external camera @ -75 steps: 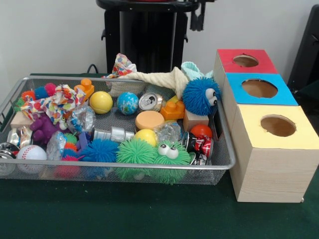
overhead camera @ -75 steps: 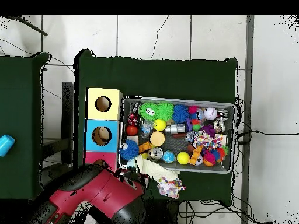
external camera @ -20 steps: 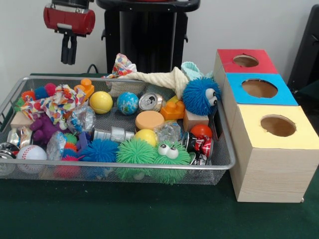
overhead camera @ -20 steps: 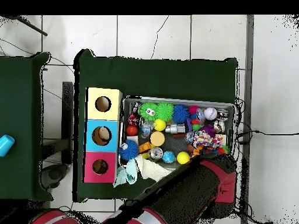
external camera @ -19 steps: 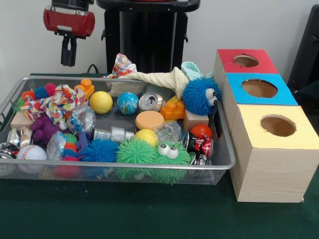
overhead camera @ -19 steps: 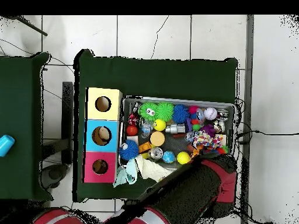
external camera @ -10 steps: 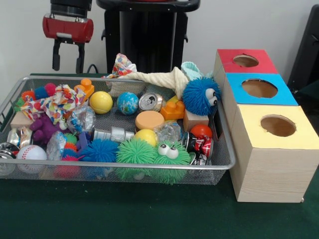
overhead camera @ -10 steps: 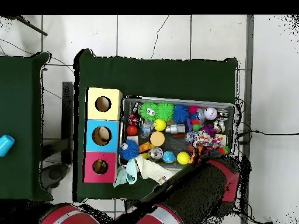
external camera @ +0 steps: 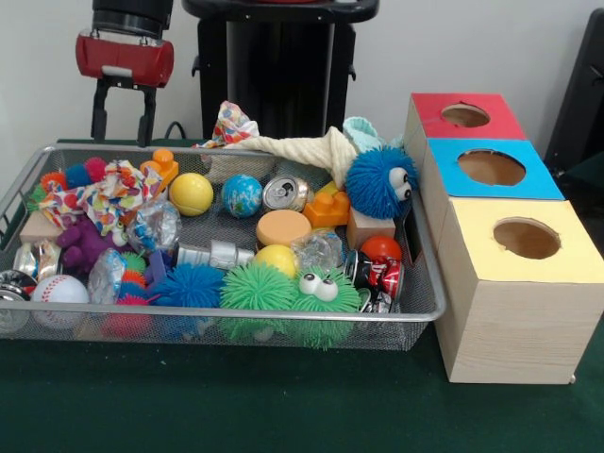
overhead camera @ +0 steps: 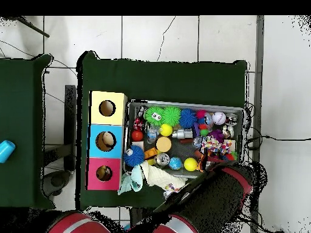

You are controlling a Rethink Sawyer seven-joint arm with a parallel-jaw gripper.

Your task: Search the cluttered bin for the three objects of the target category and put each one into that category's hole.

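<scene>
We take the table (external camera: 283,415) first: dark green cloth, carrying everything else. On it the wire mesh bin (external camera: 236,316) fills the left and centre of the front view, with the row of three boxes touching its side at 3 o'clock.

The boxes run red-topped box (external camera: 467,115), blue-topped box (external camera: 491,168), yellow-topped box (external camera: 524,241), far to near. Each shows one round hole, and all three holes look dark and empty from here. We judge the task barely begun: nothing appears delivered, and the bin is full.

Which category is the target we cannot tell. Candidates we note in the bin:
- Spiky fuzzy toys: blue one with eyes (external camera: 379,181) at 2 o'clock, green one with eyes (external camera: 321,293) and a plain green one (external camera: 257,286) at 6 o'clock.
- Balls: yellow ball (external camera: 192,193), globe ball (external camera: 242,195), baseball (external camera: 58,289) at 8 o'clock.
- Cans: silver can (external camera: 285,192) near centre, crushed red can (external camera: 377,276) at 4 o'clock.
- Cloth: a pale towel (external camera: 302,146) draped over the far rim, patterned fabric (external camera: 104,196) at 10 o'clock.

The end effector (external camera: 121,121) hangs above the bin's 11 o'clock corner, its two dark fingers parted and empty, touching nothing. All three picks look outstanding.
</scene>
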